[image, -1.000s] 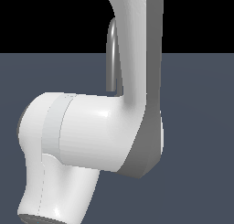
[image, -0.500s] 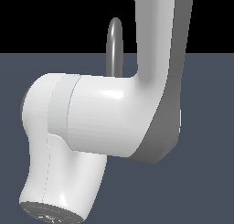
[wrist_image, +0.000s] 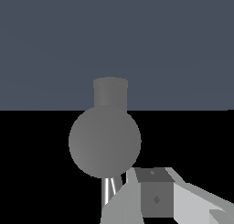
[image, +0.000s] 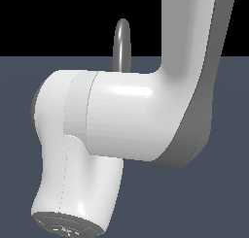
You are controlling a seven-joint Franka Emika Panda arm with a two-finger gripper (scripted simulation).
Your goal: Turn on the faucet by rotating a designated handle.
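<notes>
Dark slate tabletop (image: 228, 203) meets black background behind the white arm (image: 146, 120), which hides most of the faucet (image: 122, 45); only its arch rises above. From the wrist, the handle (wrist_image: 109, 191) shows beside the claw (wrist_image: 157, 198); its state cannot be told.

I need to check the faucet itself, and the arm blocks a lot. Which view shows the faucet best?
The wrist view: the faucet sits near centre frame, its lower part partly hidden by the gripper. The exterior view shows only its arched spout top above the arm.
</notes>
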